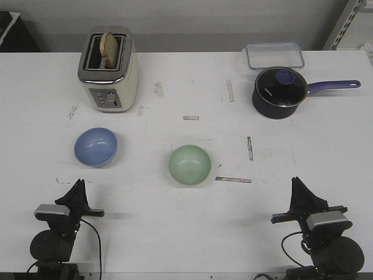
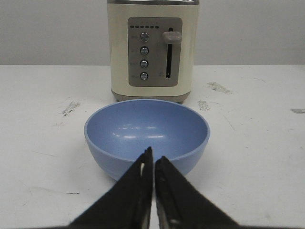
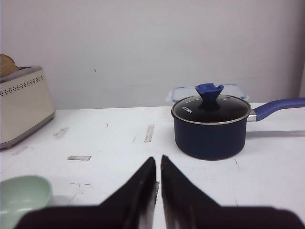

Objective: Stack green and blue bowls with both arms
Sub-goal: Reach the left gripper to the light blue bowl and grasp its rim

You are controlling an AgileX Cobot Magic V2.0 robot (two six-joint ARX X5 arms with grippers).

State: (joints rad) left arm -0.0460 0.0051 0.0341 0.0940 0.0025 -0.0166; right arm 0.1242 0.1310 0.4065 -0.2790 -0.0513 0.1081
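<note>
On the white table, near edge: both arms parked, nothing gripped.
Left gripper (image 1: 77, 185): jaws closed, empty, just near of blue bowl (image 1: 95, 146).
Right gripper (image 1: 296, 184): closed, empty.
Green bowl (image 1: 190, 164): centre, apart.
Advice: open jaws first, pinch one rim.

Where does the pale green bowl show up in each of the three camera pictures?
Front view: green bowl sits near the table's middle, right of the blue bowl.
Left wrist view: not in it; only the blue bowl shows.
Right wrist view: at the lower left edge, partly cut off.
Shared landmark: the cream toaster.
</note>
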